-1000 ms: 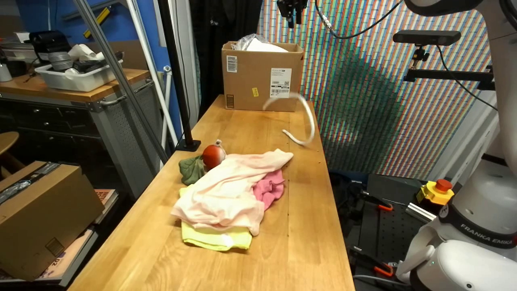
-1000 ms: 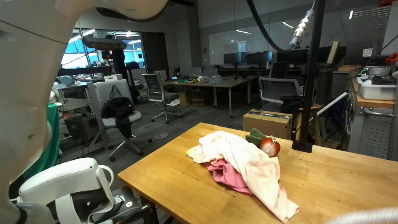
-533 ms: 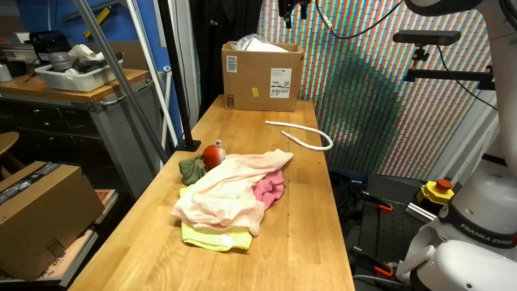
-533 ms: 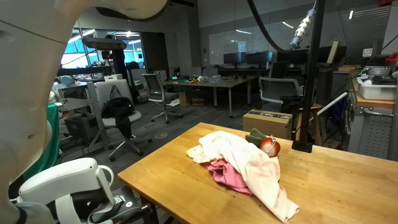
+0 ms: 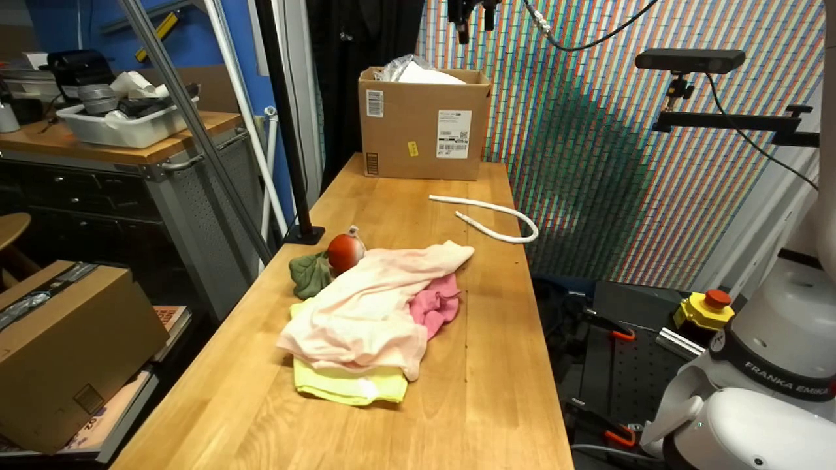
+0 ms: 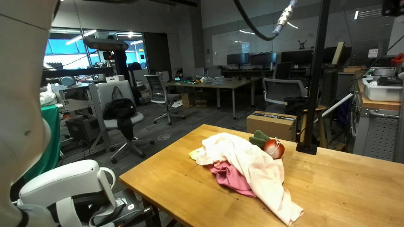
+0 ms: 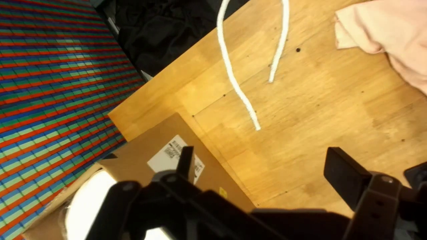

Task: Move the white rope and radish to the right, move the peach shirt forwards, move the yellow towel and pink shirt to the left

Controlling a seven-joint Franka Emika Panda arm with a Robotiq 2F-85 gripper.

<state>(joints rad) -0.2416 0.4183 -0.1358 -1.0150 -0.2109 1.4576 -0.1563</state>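
Note:
The white rope lies in a U on the table, its bend sticking out past the table's edge; the wrist view shows the rope beyond my fingers. High above the table's box end, my gripper stands wide open with nothing between its fingertips. A red, round radish sits beside a green leafy piece, against the heap of cloth. On top of that heap is the peach shirt, partly covering the yellow towel and the pink shirt. In an exterior view, the radish shows its string.
A cardboard box with white packing stands at the table's end; in the wrist view the box lies below one finger. A black pole rises from the table's edge close to the radish. An emergency stop is near the robot base.
A second ago the rope was blurred in mid-fall, its bend in the air; it has dropped flat and lies still. My gripper has opened wider. The arm's upper links have shifted. The cloths have stayed put.

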